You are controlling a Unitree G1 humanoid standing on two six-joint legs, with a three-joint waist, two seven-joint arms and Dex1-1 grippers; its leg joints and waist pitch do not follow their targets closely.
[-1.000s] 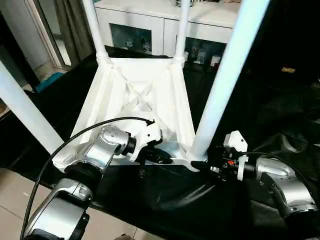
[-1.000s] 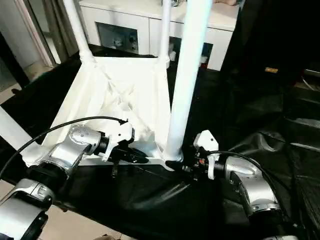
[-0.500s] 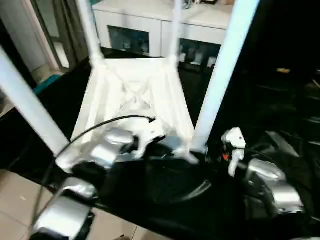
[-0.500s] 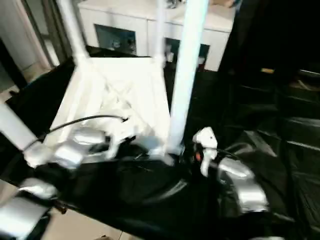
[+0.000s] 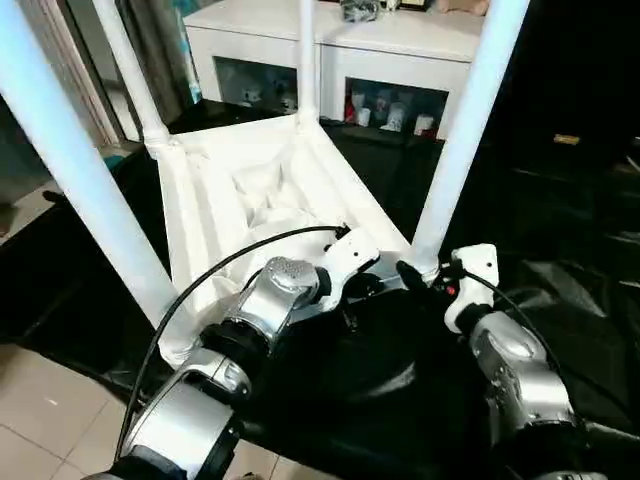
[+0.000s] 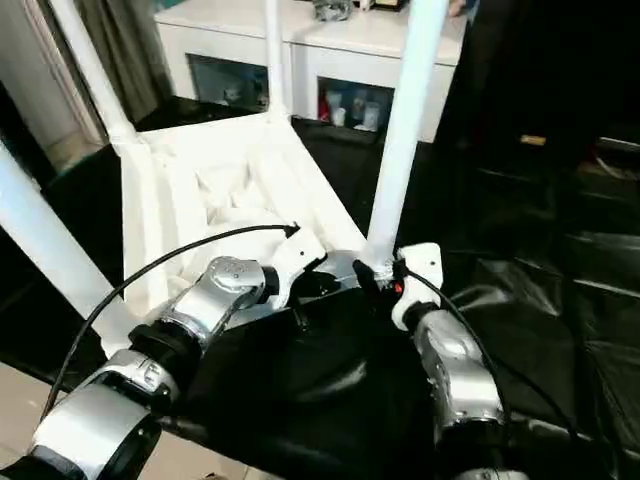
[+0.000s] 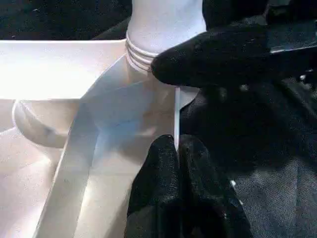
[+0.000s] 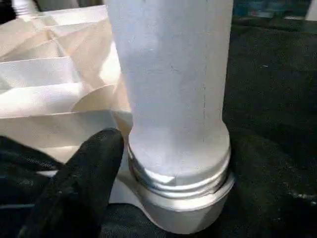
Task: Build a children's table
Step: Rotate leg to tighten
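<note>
Behind the work, along the top of the head views, stands a white cabinet (image 5: 330,60) with glass doors and small trinkets on its shelf, and a grey curtain (image 5: 165,45) hangs at the upper left. Black sheeting (image 5: 560,300) drapes the whole work surface and wrinkles across the right half of the frame; pale floor tiles (image 5: 40,410) show at the lower left. In the centre lies the children's table (image 5: 260,200), upside down, its ribbed underside facing up, and I count four legs standing in the corner sockets: a thick near one (image 5: 75,160) sweeping across the left, a far-left one (image 5: 130,80), a far one (image 5: 307,60) at top centre, and the near-right leg (image 5: 462,130) rising past the top edge. That near-right leg cuts right across the view of the cabinet. Two silver forearms come up from the bottom. The left gripper (image 7: 177,148) has its two black fingers pressed together on the thin edge of the table's rim just beside the near-right socket, pinching it. The right gripper (image 5: 425,278) sits at the foot of the near-right leg with its fingers spread apart; in its wrist view one black finger (image 8: 84,178) lies against the threaded collar at the leg's base, and whether the leg is actually clamped I cannot tell. A black cable (image 5: 230,260) loops over the left forearm.
</note>
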